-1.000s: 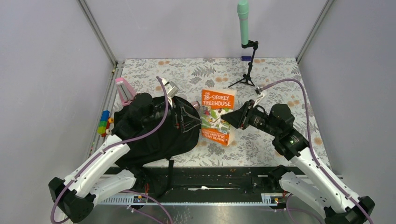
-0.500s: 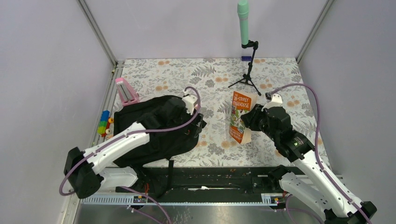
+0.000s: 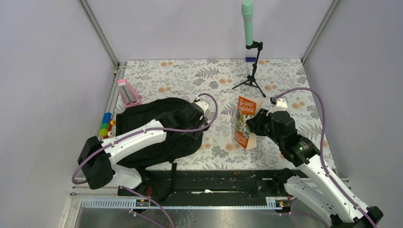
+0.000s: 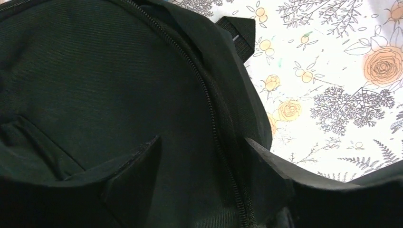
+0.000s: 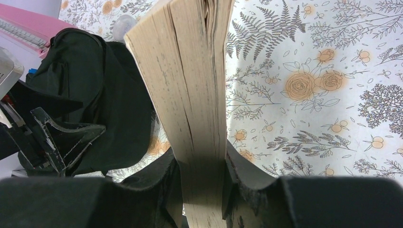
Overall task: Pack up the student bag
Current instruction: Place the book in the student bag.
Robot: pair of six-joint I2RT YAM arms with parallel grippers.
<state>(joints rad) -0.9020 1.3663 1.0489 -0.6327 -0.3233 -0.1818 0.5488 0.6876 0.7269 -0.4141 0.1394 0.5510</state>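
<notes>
The student bag (image 3: 157, 121), a soft black backpack, lies on the left of the floral mat. My left gripper (image 3: 202, 124) is at its right edge. In the left wrist view the bag (image 4: 95, 85) fills much of the frame, and the left gripper (image 4: 202, 161) is open, its jaws straddling the zip line with fabric between them. An orange paperback book (image 3: 243, 121) is held tilted above the mat, right of the bag. My right gripper (image 3: 252, 124) is shut on it. In the right wrist view the book's page block (image 5: 190, 85) is clamped in the right gripper (image 5: 202, 175).
A black tripod (image 3: 252, 78) holding a mint-green stick (image 3: 248, 21) stands at the back, behind the book. A pink object (image 3: 127, 92) and coloured blocks (image 3: 106, 126) sit against the left wall beside the bag. A bag strap hangs over the front table edge (image 3: 172, 173).
My right gripper lowered the book and drew it right. My left arm came down at the bag's right edge, jaws narrowing.
</notes>
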